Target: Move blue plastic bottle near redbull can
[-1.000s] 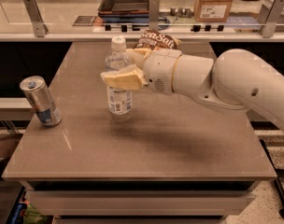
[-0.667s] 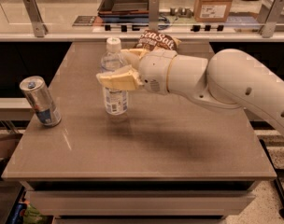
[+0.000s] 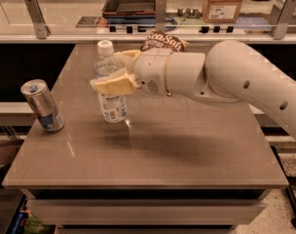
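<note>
The blue plastic bottle [image 3: 112, 104] is clear with a white cap and a pale label. It stands upright left of the table's middle. My gripper [image 3: 113, 74] comes in from the right and is shut on the bottle's upper body, one cream finger [image 3: 114, 86] in front and one behind. The redbull can [image 3: 42, 106] stands near the table's left edge, to the left of the bottle with a gap between them.
A brown snack bag [image 3: 163, 42] lies at the back of the grey-brown table [image 3: 153, 150], partly behind my arm. A counter with a dark tray [image 3: 131, 1] and a cardboard box [image 3: 225, 4] runs behind the table.
My gripper has carried the bottle a little to the left, toward the can. The can has not moved.
</note>
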You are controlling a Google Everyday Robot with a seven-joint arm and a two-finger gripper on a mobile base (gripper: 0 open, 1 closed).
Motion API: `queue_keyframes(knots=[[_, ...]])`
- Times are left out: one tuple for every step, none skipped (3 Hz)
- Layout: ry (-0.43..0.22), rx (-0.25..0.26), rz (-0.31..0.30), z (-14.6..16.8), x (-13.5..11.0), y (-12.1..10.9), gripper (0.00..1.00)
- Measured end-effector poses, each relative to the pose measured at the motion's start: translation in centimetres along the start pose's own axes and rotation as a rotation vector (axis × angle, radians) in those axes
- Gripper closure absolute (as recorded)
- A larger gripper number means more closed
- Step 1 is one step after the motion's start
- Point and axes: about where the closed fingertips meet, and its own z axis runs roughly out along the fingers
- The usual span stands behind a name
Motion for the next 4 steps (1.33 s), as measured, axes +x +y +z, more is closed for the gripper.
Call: queue_keyframes(knots=[[-0.015,-0.047,-0.021,1.8,-0.4,1.6,1.00],[-0.016,-0.046,-0.023,2.5,0.4,2.3,1.00],[0.006,-0.062,-0.044,3.3,1.4,3.4,1.00],[0.005,-0.064,-0.045,3.3,1.2,3.5,0.82]])
